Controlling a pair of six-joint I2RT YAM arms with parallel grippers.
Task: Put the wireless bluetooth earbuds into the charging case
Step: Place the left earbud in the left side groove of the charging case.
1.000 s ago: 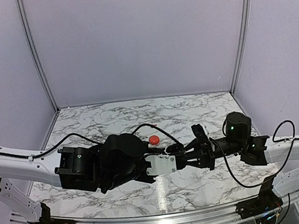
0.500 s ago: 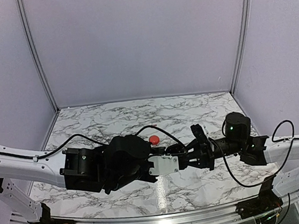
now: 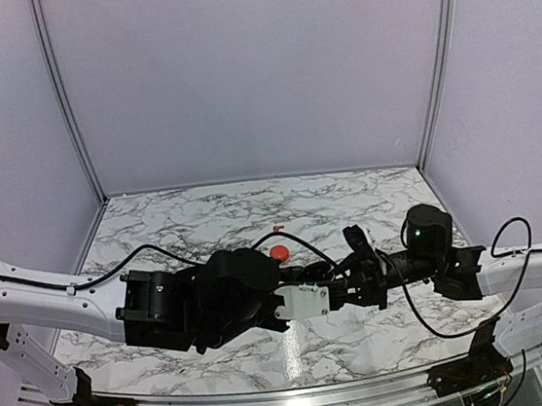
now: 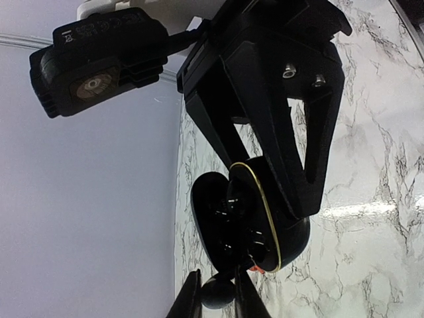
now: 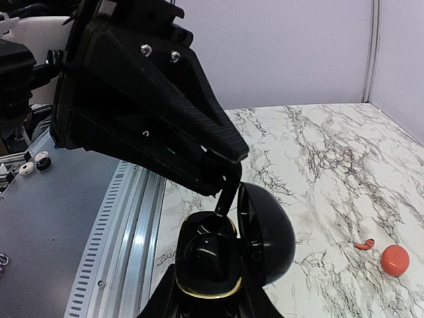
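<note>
Over the last second the left arm has pushed across toward the right one. The gap between them has closed, and the two now meet above the near middle of the marble table (image 3: pixel 204 215). The right gripper (image 5: pixel 209 299) is clamped around the base of the black charging case (image 5: pixel 207 262), holding it off the table with the lid swung open and the gold rim showing. The left gripper (image 4: pixel 217 303) is pinched on a black earbud (image 4: pixel 217 290), and its tips have come right up to the open mouth of the case. From the right wrist, one slim finger reaches down into the opening. From the left wrist, the bud sits just at the rim beside the dark sockets. I can't tell whether it is seated yet. To my eye this is the insertion itself, nearly made, so what's needed now is a small, well-aligned push and then a release. A red earbud (image 5: pixel 364 244) lies out on the marble beside the round red case (image 5: pixel 395 260), not yet handled.
</note>
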